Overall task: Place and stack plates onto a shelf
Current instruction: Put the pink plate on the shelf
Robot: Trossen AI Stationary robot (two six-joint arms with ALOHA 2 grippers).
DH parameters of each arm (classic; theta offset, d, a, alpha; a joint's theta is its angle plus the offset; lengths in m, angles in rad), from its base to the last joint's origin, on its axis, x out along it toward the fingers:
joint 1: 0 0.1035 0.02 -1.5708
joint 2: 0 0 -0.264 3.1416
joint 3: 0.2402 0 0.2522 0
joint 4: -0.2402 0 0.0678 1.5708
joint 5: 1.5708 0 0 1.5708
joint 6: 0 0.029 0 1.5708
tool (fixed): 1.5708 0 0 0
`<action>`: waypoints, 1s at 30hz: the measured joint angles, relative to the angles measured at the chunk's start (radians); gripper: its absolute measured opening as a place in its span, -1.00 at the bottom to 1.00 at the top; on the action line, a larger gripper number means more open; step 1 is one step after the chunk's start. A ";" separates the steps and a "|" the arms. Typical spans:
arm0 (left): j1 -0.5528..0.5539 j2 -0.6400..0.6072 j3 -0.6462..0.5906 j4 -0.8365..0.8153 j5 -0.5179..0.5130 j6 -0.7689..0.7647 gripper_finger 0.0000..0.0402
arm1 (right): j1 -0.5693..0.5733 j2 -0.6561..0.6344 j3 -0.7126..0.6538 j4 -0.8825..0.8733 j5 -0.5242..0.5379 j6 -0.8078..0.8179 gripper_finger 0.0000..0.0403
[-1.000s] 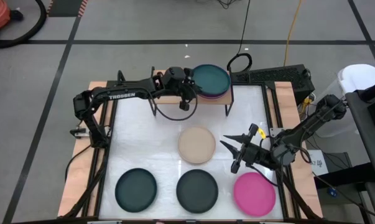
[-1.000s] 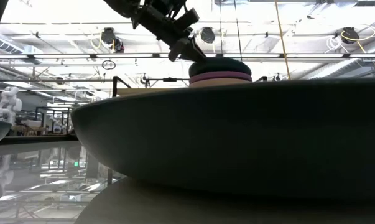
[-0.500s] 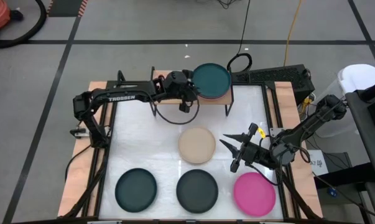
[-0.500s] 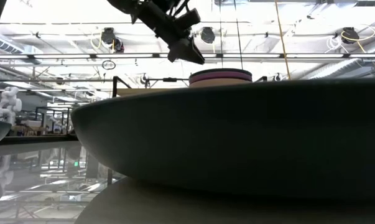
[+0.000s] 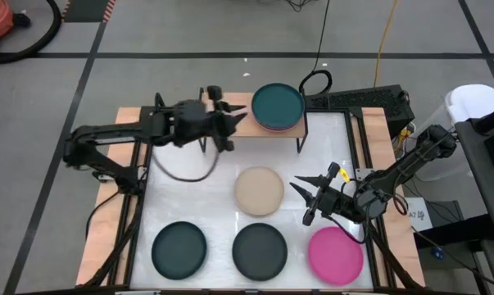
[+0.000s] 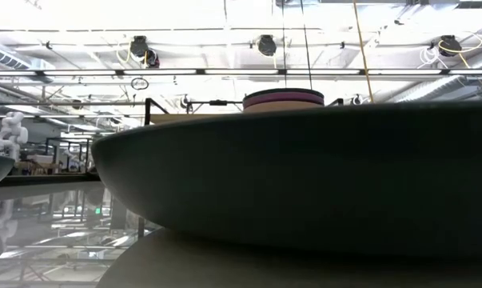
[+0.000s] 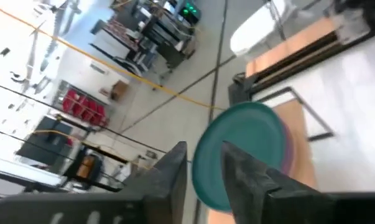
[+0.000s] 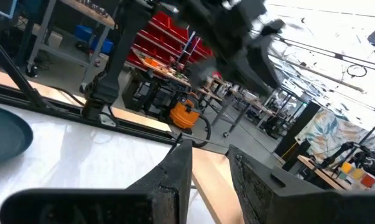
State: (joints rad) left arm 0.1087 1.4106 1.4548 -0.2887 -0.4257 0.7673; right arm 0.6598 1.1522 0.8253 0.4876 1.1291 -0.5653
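In the high view a stack of plates point(image 5: 278, 106) sits on the right half of the light-wood shelf point(image 5: 240, 129), a teal plate on top and purple and pink rims below it. The low view shows the stack point(image 6: 283, 99) behind a dark plate point(image 6: 304, 184) close to the camera. A beige plate point(image 5: 259, 190), a dark teal plate point(image 5: 179, 248), a dark grey plate point(image 5: 260, 250) and a magenta plate point(image 5: 335, 255) lie flat on the white tabletop. My left gripper point(image 5: 235, 128) is open, left of the stack above the shelf's left half. My right gripper point(image 5: 302, 202) is open, between the beige and magenta plates.
The shelf's left half carries no plate. Cables and a black frame point(image 5: 357, 100) lie past the table's far right corner. The table's wooden border point(image 5: 107, 221) and black rails run along its left and right sides. The left wrist view shows the teal plate point(image 7: 240, 152) beyond the fingers.
My left gripper has drawn away from the left rim of the teal plate, risen out of the low view and pulled back toward the table's left. The teal plate stays on top of the stack and now sits lower there than a second ago.
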 joint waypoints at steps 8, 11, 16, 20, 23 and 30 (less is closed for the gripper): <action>-0.059 -0.162 -0.001 -0.221 -0.031 -0.186 0.19 | 0.000 0.000 0.000 0.018 -0.003 0.003 -0.56; -0.069 -0.213 -0.001 -0.333 -0.026 -0.330 0.32 | 0.000 0.000 0.000 0.017 -0.002 0.016 -0.56; -0.077 -0.334 -0.103 -0.401 0.019 -0.507 0.31 | 0.000 0.000 0.000 0.009 -0.003 0.030 -0.56; -0.100 -0.473 -0.316 -0.257 0.037 -0.549 0.22 | 0.000 0.000 0.000 0.009 -0.002 0.032 -0.56; -0.120 -0.577 -0.490 -0.131 0.033 -0.596 0.17 | 0.000 0.000 0.000 0.009 -0.002 0.079 -0.56; -0.188 -0.745 -0.838 0.177 0.034 -0.684 0.12 | -0.015 0.000 0.000 0.001 -0.004 0.136 -0.56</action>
State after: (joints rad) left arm -0.0793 0.6658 0.6172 -0.1115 -0.3913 0.0833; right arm 0.6444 1.1522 0.8257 0.4885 1.1255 -0.4289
